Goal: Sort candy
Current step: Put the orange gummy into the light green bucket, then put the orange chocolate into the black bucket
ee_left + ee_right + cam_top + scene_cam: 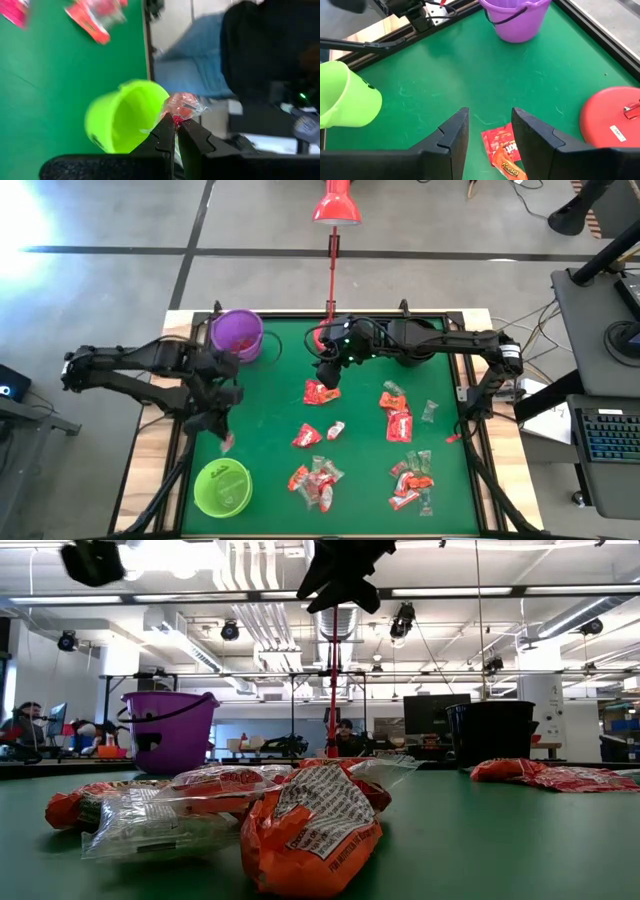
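Wrapped candy lies scattered over the green mat, mostly red and orange pieces (400,425). My left gripper (224,438) hangs just beyond the far rim of the lime-green bucket (222,487), shut on a red candy in a clear wrapper (184,106). My right gripper (490,117) is open and hovers well above an orange-red candy pack (502,152) near the mat's middle (320,392), one finger to either side in its wrist view. A purple bucket (237,335) stands at the far left corner. My left gripper pinches the candy by the near end of its wrapper (176,117) between its two fingertips. The rest of the candy sticks out past the fingertips, lifted clear of the mat, with the green bucket's rim (150,90) just behind it in the wrist view.
A red lamp base (615,117) sits on the mat's far edge beside my right gripper, its pole rising behind the table (333,270). More candy is piled near the front (315,478) and at the right (412,480). Bare mat lies between the two buckets.
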Controlling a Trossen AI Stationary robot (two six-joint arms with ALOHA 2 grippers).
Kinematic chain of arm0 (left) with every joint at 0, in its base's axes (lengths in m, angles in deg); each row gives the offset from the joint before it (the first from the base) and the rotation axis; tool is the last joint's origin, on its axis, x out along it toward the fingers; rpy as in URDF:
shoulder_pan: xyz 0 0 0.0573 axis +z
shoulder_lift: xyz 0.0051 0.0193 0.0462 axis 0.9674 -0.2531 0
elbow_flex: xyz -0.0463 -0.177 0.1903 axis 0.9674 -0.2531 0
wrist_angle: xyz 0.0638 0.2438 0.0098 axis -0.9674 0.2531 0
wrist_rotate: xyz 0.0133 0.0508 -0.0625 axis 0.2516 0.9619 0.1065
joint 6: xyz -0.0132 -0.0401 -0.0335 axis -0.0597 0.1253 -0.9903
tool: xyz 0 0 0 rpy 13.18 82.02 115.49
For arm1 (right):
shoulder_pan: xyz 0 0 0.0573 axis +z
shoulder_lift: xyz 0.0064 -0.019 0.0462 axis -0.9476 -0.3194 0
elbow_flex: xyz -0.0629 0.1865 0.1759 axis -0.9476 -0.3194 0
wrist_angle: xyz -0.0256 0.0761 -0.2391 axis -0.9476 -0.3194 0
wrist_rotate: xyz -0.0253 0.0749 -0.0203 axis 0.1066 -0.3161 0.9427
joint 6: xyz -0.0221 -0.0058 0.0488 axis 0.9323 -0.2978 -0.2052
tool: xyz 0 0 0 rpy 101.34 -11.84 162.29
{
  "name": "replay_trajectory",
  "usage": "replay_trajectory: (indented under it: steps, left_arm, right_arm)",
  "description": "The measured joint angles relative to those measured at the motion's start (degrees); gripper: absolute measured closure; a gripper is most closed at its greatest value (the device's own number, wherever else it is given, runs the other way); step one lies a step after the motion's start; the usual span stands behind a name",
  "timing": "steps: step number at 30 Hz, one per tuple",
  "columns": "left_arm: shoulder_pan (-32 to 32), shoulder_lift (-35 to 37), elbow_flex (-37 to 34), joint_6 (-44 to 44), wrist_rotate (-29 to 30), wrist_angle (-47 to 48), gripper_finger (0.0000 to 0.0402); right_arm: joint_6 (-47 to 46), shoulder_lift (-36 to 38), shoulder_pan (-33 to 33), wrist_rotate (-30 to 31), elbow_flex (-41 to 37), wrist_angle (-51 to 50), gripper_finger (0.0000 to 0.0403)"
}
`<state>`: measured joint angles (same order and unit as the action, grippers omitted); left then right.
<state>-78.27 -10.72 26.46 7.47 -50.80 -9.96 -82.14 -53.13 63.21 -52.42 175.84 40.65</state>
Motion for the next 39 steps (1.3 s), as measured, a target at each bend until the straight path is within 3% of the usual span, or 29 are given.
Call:
replay_trajectory:
  steps: [7, 13, 20, 28, 39]
  left_arm:
    - [-10.38, -0.14, -0.02, -11.08, -0.03, 0.04, 0.0401]
    - [-15.36, -1.55, -0.02, -14.97, -0.03, -0.78, 0.0401]
    - [-16.13, -5.62, -0.04, -15.85, 0.12, -6.57, 0.0401]
    - [-16.20, -8.00, -0.09, -15.89, -1.86, -6.67, 0.0397]
    - [-16.20, -8.01, -0.09, -15.41, -1.58, -6.60, 0.0312]
  right_arm:
    - [-0.02, 0.00, 0.02, 0.01, 0.00, -1.01, 0.0263]
    - [-0.04, 0.00, 0.02, 0.01, 0.02, -0.98, 0.0268]
    - [-0.04, 0.00, 0.02, 0.02, 0.02, -0.98, 0.0262]
    - [-0.03, 0.00, 0.02, 0.11, 0.07, -4.30, 0.0268]
    - [-0.46, 0.00, 0.02, 0.52, 0.07, -8.23, 0.0254]
